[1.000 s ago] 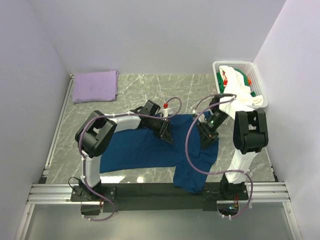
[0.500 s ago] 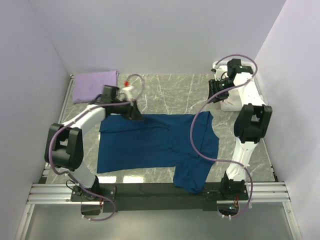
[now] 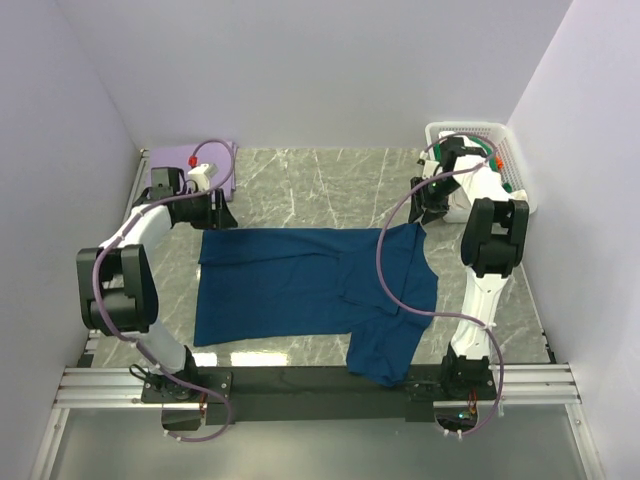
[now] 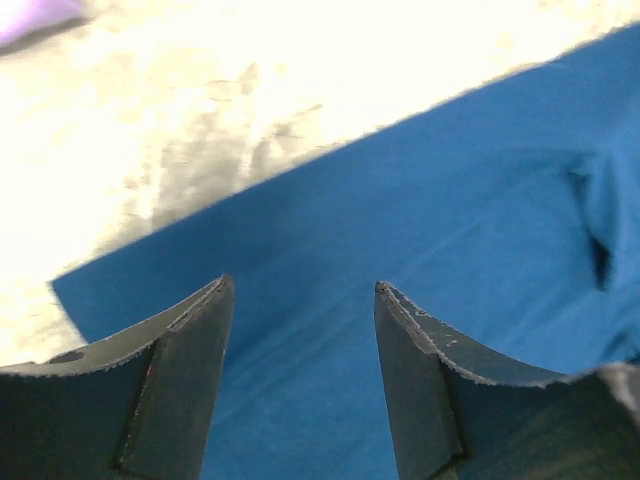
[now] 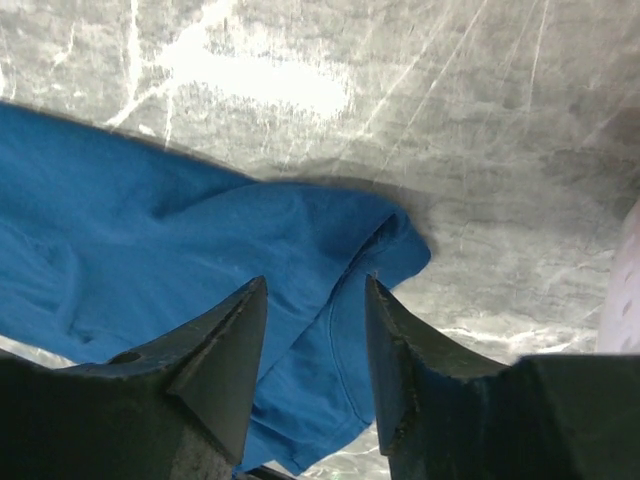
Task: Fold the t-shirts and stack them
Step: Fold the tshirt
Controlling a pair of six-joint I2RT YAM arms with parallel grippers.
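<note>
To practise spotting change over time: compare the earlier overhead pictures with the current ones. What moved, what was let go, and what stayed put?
Both arms swung out from the middle of the navy t-shirt to its far corners. The left pincer and right pincer opened and let go. The lavender t-shirt and basket stayed put.

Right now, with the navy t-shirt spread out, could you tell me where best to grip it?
I would pinch its two far corners from above: the navy t-shirt lies spread on the table, so only its edges offer a lip, and the left gripper and right gripper hang open near those corners.
</note>
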